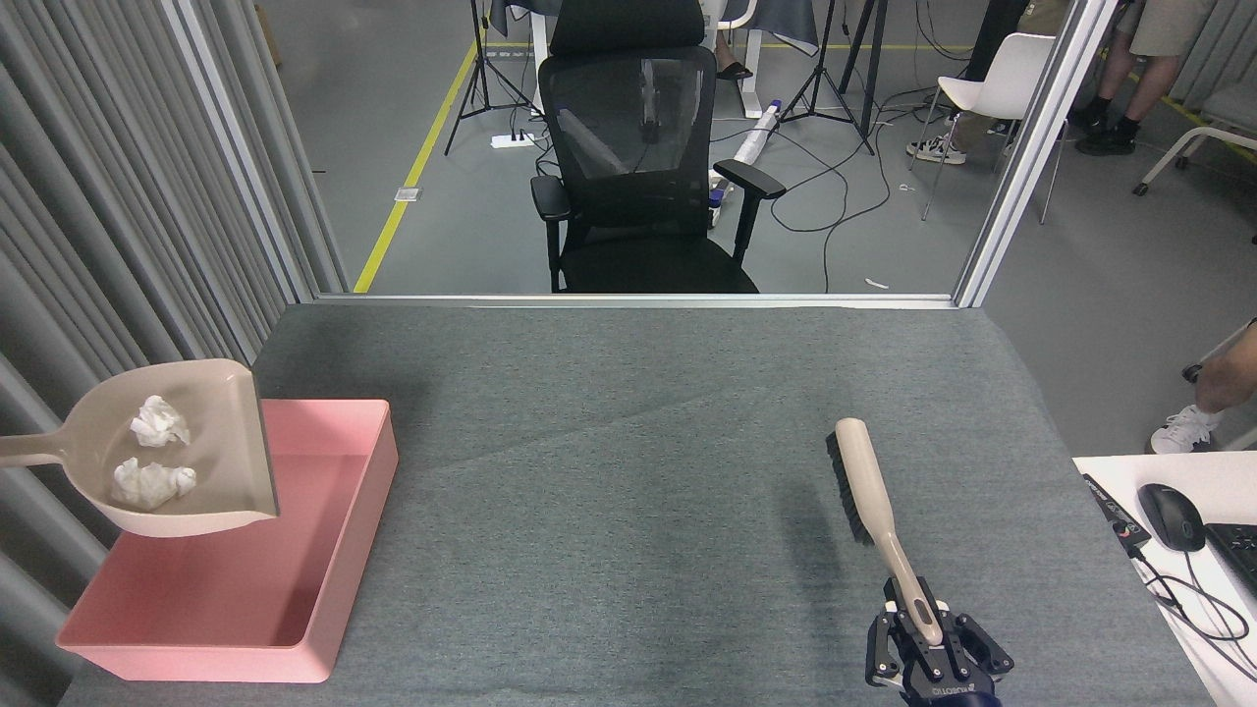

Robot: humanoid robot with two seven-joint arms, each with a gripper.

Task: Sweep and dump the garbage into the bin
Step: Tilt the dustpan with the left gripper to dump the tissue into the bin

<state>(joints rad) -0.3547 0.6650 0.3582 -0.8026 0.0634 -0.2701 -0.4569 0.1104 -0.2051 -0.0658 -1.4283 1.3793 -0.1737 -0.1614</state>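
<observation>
the tabletop point(628, 471) is covered in grey felt-like cloth, with a faint crease running across its middle, and it fills most of the space in front of me. at its left edge sits the pink bin point(324, 589), shallow, its floor bare. a beige dustpan point(221, 462) hangs over the bin's far left corner, its handle running off the left side of the view, so the left claw holding it is out of sight. the garbage point(152, 457), two small crumpled white tissue lumps, lies inside the dustpan's scoop. down at the near right, the right claw point(933, 653) is clamped on the handle of a brush point(869, 491), whose dark bristles face left and whose head points away over the cloth. past the tabletop's far edge stands a black mesh office chair point(643, 147) on a grey floor with a yellow line, cables and tripod legs. grey ribbed curtains line the left. a white desk corner with a mouse point(1171, 517) shows at the right, and people's legs beyond.
</observation>
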